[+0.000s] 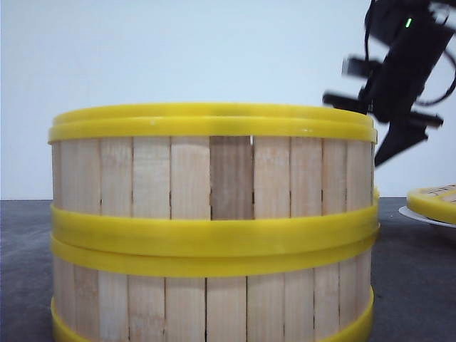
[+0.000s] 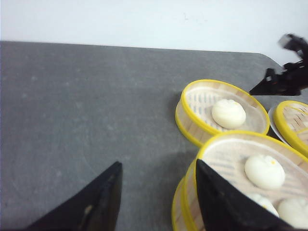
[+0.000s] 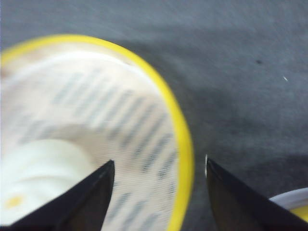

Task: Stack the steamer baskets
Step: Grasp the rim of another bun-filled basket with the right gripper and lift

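The grey worktop [image 2: 72,110] is seen beneath all items. In the front view, a stack [image 1: 212,228] of two baskets fills the foreground, the upper one seated rim to rim on the lower. In the left wrist view, the same stack [image 2: 250,183] is shown with three white buns [image 2: 263,171] in its top tier. A third basket [image 2: 221,113] stands alone on the worktop just beyond the stack, apart from it, with one bun [image 2: 228,113] inside. A slatted lid [image 2: 291,122] on a white plate [image 2: 272,118] lies beside it, also visible at the right edge of the front view [image 1: 434,201].

The right gripper [image 3: 159,192] is held above the single basket [image 3: 96,125]; its jaws are spread, straddling the yellow rim, with one finger over the inside and the other outside. Contact cannot be determined because of blur. The left gripper [image 2: 159,197] is held beside the stack with jaws spread and nothing between them.
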Robot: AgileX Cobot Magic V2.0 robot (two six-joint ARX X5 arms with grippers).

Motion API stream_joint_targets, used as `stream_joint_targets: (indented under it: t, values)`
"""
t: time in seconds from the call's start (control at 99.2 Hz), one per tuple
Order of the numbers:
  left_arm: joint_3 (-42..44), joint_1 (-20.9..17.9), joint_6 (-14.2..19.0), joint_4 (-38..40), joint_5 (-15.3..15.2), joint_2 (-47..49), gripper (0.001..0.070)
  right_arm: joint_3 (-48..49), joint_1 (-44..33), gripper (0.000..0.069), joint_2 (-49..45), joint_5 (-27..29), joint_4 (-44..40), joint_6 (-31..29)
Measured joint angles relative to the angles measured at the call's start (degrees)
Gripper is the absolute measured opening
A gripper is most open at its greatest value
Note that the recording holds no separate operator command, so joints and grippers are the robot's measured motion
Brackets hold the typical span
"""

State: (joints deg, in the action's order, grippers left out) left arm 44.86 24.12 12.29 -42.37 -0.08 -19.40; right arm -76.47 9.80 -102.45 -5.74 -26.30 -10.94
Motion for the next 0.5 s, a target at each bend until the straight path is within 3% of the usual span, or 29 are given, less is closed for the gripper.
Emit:
stream_joint_targets:
  t: [0.292, 0.504]
  values:
    - [0.00, 0.00, 1.77, -2.86, 0.00, 2.71, 0.0285, -0.77, 0.00, 0.0323, -5.68, 1.27, 0.83, -0.17]
    - [0.00, 0.00, 2.62, -3.76, 0.02, 2.71, 0.0285, -0.77, 0.00, 0.0119, -6.51, 1.53, 1.60, -1.92]
